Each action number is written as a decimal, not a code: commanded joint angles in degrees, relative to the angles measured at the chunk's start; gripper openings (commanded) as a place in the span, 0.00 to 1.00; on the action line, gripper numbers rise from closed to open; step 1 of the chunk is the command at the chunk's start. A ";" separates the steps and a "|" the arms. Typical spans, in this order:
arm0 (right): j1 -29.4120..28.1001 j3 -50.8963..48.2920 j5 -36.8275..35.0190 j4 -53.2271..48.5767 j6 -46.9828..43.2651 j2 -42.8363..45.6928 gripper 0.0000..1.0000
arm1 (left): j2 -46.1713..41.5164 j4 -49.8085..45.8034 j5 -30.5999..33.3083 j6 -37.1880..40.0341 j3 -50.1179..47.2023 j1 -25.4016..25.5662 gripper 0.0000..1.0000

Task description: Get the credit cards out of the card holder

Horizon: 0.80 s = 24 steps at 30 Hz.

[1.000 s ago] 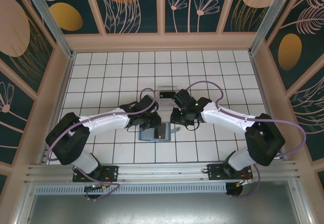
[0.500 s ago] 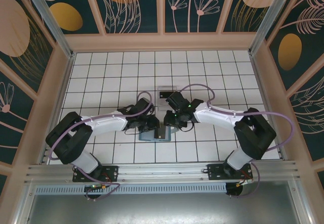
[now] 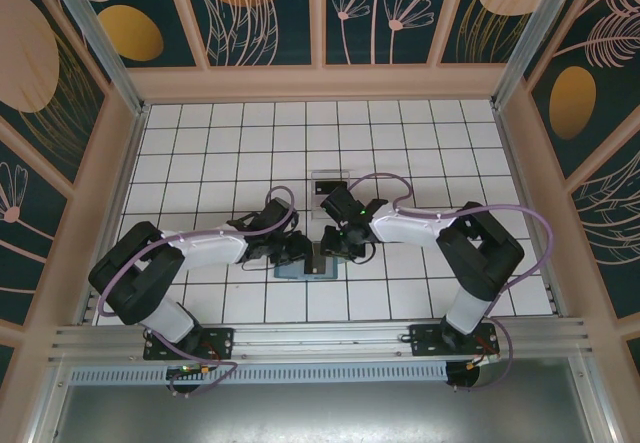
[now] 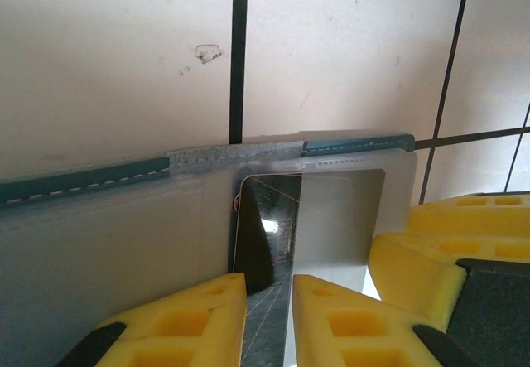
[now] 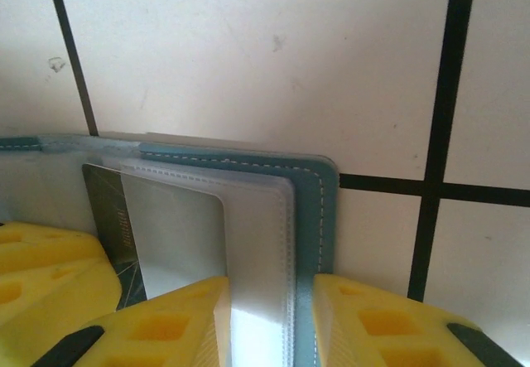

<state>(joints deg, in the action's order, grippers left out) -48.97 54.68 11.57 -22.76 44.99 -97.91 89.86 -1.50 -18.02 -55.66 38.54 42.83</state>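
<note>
Top view, left to right: the left arm (image 3: 190, 248) reaches in from the lower left across the white tiled table (image 3: 420, 133), and the right arm (image 3: 420, 228) comes in from the lower right. We see the two wrists meet head to head just below frame centre, over the card holder (image 3: 290, 271). It lies open and flat on the tiles. A small clear tray (image 3: 327, 177) sits just above the wrists, apart from both.

Left wrist view: the holder's grey-blue inside takes the lower left, and its stitched teal edge (image 4: 83, 186) runs across mid-frame. At bottom centre is the left gripper (image 4: 269, 325), its yellow fingers a narrow slot apart. A dark card (image 4: 267, 234) runs from its pocket down into that slot. We cannot tell whether the pads press on it. Just right, the rest of the card looks pale under a clear sleeve (image 4: 364, 176). The other arm's yellow fingers (image 4: 431, 247) crowd the lower right.

Right wrist view: one card at left in the holder, dark where bare, pale under the sleeve. At the bottom is the right gripper (image 5: 272, 325), jaws partly apart. The sleeve's edge and the teal cover lie in the gap. We cannot tell if they are gripped.
</note>
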 commanded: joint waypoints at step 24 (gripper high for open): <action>-0.62 -0.45 -2.08 -2.37 -1.32 -2.68 0.26 | -4.47 -0.17 0.51 0.33 -1.12 -0.56 0.29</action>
<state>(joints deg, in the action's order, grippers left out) -48.97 54.72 11.09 -22.92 44.86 -98.21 86.83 -1.30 -17.76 -55.79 37.91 42.68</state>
